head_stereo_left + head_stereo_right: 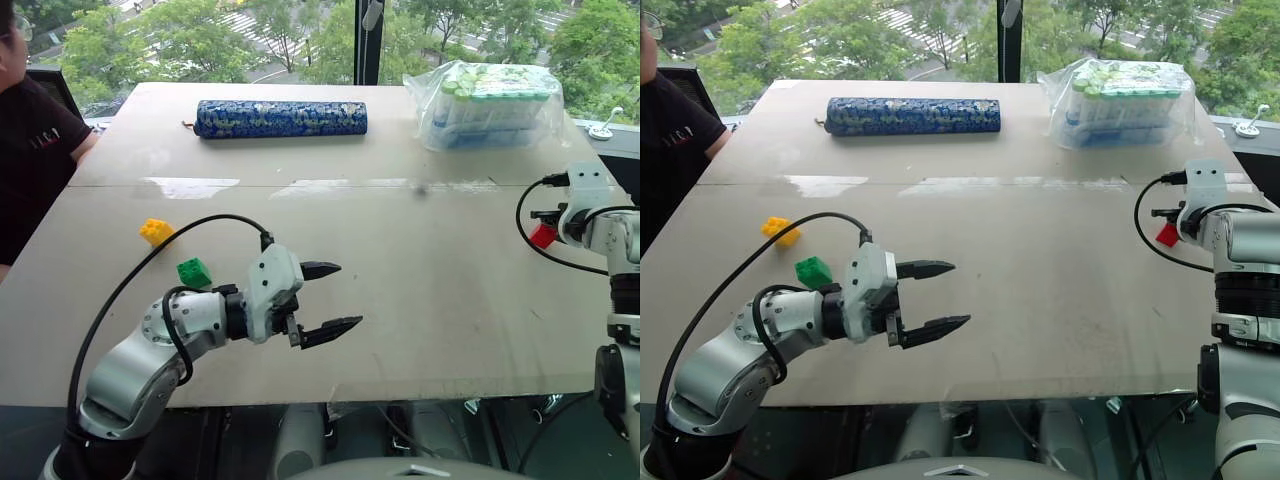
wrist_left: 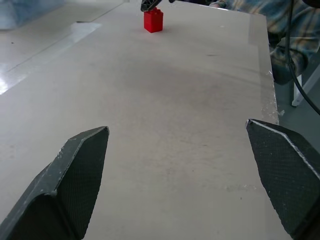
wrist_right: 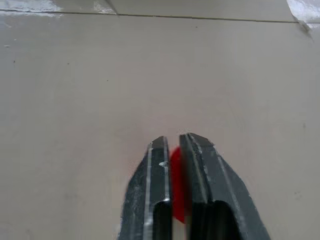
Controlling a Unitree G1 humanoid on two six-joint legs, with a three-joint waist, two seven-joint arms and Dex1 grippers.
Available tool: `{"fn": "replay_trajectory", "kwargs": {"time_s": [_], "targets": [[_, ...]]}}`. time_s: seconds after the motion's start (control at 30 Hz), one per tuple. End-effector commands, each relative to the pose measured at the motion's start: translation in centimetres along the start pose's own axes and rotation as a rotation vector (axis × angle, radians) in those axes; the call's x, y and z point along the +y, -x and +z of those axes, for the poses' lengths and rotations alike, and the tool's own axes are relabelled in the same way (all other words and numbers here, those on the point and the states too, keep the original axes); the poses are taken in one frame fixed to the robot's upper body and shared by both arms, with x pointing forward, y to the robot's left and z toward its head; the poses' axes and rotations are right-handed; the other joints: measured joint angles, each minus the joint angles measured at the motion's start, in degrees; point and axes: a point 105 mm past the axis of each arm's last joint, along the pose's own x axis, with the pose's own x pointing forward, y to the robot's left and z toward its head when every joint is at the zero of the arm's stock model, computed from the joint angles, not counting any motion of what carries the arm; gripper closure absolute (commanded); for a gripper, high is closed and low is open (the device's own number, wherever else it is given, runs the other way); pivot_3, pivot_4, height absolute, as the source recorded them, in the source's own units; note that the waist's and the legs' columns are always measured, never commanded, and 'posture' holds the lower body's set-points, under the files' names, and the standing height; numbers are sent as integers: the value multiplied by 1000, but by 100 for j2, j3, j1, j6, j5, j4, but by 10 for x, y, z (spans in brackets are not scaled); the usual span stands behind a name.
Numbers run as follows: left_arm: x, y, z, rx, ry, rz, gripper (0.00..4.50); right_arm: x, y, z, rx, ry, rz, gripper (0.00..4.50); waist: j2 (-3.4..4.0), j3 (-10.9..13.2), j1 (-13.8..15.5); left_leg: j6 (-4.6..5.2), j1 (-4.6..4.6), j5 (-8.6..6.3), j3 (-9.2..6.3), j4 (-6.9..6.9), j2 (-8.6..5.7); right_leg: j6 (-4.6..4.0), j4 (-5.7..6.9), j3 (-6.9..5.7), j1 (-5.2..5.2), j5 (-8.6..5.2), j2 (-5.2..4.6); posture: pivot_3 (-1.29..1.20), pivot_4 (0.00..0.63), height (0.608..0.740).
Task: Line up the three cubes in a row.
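The red cube (image 3: 176, 185) sits just below the two fingers of the right gripper (image 3: 175, 142), near the right edge of the table (image 1: 420, 300); the jaws are nearly shut with nothing between them, so it is not held and rests on the board. The yellow cube (image 1: 155, 232) and the green cube (image 1: 194, 271) lie well apart from it on the left side, near each other but not touching. The left gripper (image 1: 332, 297) hovers just beside the green one with jaws wide and nothing between them. These cubes look like small hard plastic bricks, so I judge them light and stiff, not fragile, but smooth on the sides and easy to slip or turn in a weak pinch. The best hold is on two opposite flat sides, low and centred, not on the studs on top. Being so light, a cube may also slide if a finger bumps it.
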Motion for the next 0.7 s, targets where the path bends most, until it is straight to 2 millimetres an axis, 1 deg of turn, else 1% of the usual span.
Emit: {"fn": "replay_trajectory", "kwargs": {"time_s": [0.03,0.1,0.17,0.2,0.3,0.4,0.5,0.63,0.7], "targets": [[-4,3,10,-29,-33,-6,0,-13,16,20,-73,16,-55,2150,3,2,1,0,0,0,1,0,0,0,1,1,0,0,0,0,150,740],[-5,5,8,-27,-29,-5,0,-14,21,22,-72,2,-68,1057,4,2,1,0,-2,0,1,-1,0,0,0,1,-2,0,-1,0,150,740],[-6,9,7,-25,-26,-5,0,-15,25,20,-55,-28,-96,121,4,3,3,0,-6,0,1,-2,0,-1,-1,3,-6,0,-2,0,150,740],[-7,12,6,-24,-25,-5,0,-14,26,18,-43,-47,-108,52,4,2,2,-1,-9,0,2,-3,0,-2,-1,4,-10,1,-2,0,150,740],[-11,18,6,-26,-24,-9,0,-9,28,9,-13,-89,-139,52,4,3,2,-2,-12,-1,1,-6,0,-5,-3,0,-16,1,-26,0,150,740],[-13,20,6,-40,-20,-25,0,-7,26,-4,18,-125,-202,52,5,3,0,-2,-12,-1,-1,-7,0,-14,-3,-5,-18,-7,-31,0,150,740],[-11,14,4,-47,-15,-29,0,-7,23,-12,26,-161,-242,52,12,6,20,-2,-14,-1,-2,-6,-2,-14,-3,-13,-17,-9,-34,0,150,740],[-9,5,3,-51,-15,-36,0,-8,9,-15,25,-186,-267,52,19,11,16,-1,-15,-1,1,-4,-9,-12,-4,-24,-15,-9,-34,0,150,740],[-8,3,3,-52,-16,-32,0,-9,5,-14,14,-192,-279,52,20,11,-2,-1,-15,-1,5,-4,-10,-9,-4,-19,-14,-8,-15,0,150,740]]}}
